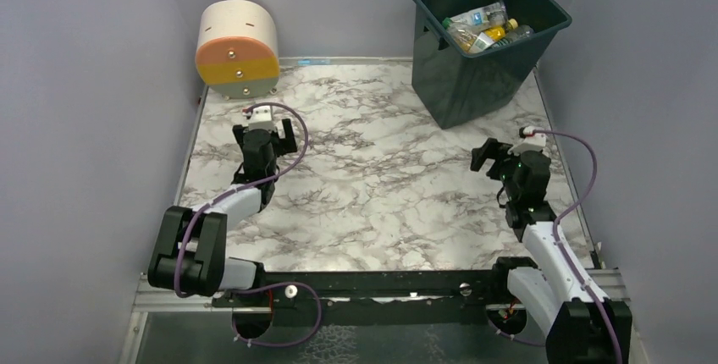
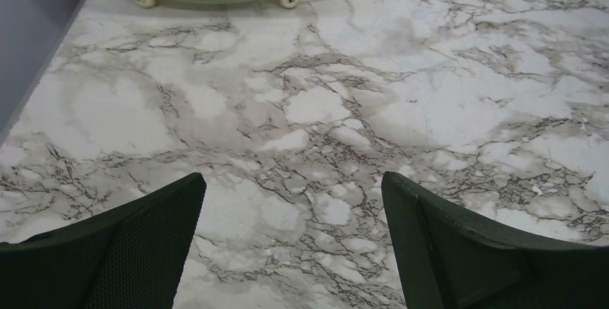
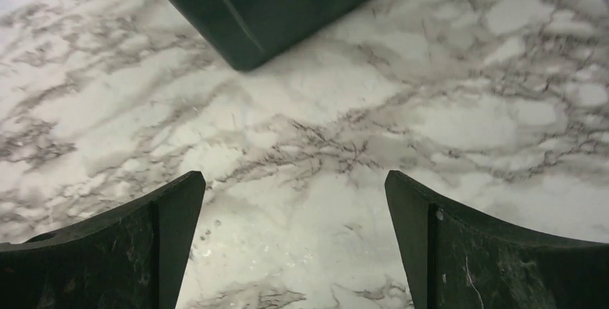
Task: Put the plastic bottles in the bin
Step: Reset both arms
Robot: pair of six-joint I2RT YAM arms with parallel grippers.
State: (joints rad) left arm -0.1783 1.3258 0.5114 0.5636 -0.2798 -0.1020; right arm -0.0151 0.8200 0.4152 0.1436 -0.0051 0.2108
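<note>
Just short of the round cream, orange and yellow drum (image 1: 237, 49), my left gripper (image 1: 264, 137) hangs wide open and empty; a careless swing could knock the drum. My right gripper (image 1: 499, 157), equally spread and empty, sits near the dark teal square plastic bin (image 1: 461, 76) and could clip its wall. The clear plastic bottles (image 1: 484, 27) lie inside; any deeper ones are hidden.
</note>
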